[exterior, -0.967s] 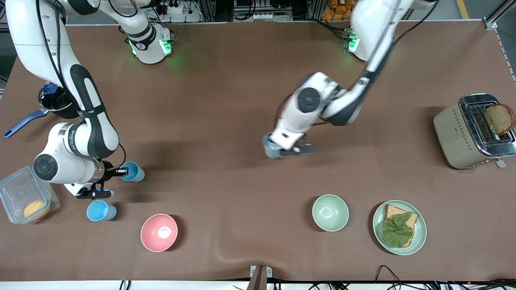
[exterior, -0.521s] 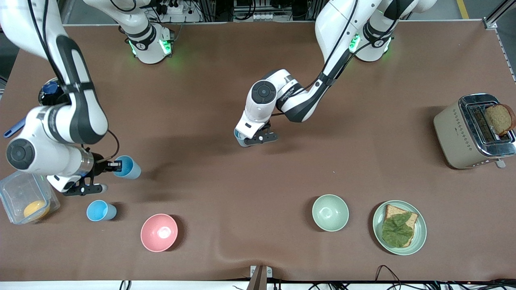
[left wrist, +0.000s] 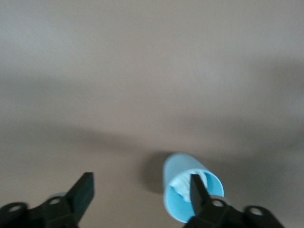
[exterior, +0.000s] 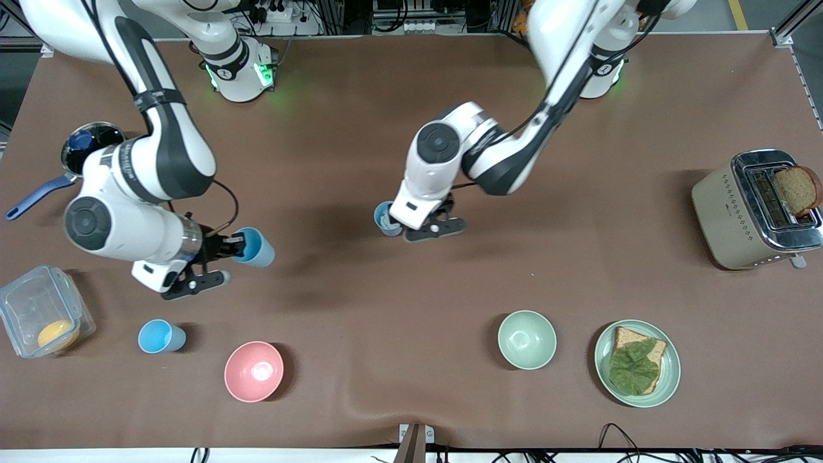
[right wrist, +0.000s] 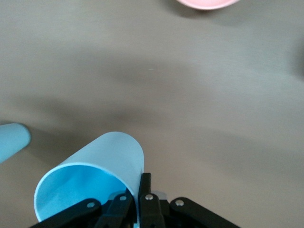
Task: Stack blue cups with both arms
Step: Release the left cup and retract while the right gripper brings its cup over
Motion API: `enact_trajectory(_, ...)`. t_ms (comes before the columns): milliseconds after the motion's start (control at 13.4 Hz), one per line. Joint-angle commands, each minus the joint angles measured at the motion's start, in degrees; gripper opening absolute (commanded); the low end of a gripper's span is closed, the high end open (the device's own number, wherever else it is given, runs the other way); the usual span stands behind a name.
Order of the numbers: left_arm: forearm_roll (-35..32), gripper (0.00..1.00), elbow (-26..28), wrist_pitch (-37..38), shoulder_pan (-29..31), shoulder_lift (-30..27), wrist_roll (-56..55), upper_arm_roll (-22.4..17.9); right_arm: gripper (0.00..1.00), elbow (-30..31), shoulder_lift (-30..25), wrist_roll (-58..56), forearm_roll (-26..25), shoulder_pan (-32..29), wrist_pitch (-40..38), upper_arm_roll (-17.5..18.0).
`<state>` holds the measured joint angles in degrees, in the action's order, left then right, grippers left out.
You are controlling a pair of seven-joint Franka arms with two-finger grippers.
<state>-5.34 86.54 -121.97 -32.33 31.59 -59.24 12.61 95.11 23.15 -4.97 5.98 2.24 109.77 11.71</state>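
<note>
Pinching smooth tapered plastic cup (exterior: 254,247), right fingers (exterior: 233,245) closed on rim, left fingers (left wrist: 85,187) spread beside greyer cup (exterior: 384,217)

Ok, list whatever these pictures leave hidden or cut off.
- Front view: the left gripper, jaws open over the table's middle, covers part of the greyer cup.
- Left wrist view: one jaw partly hides a pale patch inside that cup, so it cannot be identified.
- Front view: the right gripper, toward the right arm's end, hides its pinch on the held cup.
- Right wrist view: the picture's edges cut off the pink bowl and the greyer cup.
</note>
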Motion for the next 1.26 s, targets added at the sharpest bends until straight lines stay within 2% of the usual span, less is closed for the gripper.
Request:
enact_trajectory(0,-3.09,1.00,2.22,8.91,5.24,-10.38,5.59,0.14,0.00,0.16,-0.65,7.14,0.53,5.64,0.52,1.82)
enact_trajectory(298,-3.01,1.00,2.49,18.60,19.03,-19.79,25.19,0.40,0.00,1.21,-0.65,12.35,0.70,13.02,1.58,1.91)
enact_trajectory(595,-2.13,1.00,2.31,21.42,26.60,-23.32,26.64,0.83,0.00,1.39,0.75,20.97,0.00,21.74,7.02,1.65)
enact_trajectory(744,-2.13,1.00,2.40,21.51,27.41,-23.67,27.77,0.40,0.00,1.48,2.42,21.15,0.00,22.19,10.28,1.65)
enact_trajectory(967,-2.04,1.00,2.75,24.22,26.44,-25.61,34.96,-2.75,0.00,2.44,3.13,21.15,0.00,22.98,10.19,1.65)
enact_trajectory(1190,-0.64,1.00,3.01,26.08,28.55,-27.45,43.58,-3.90,0.00,2.36,4.88,23.42,-0.09,24.56,10.72,1.56)
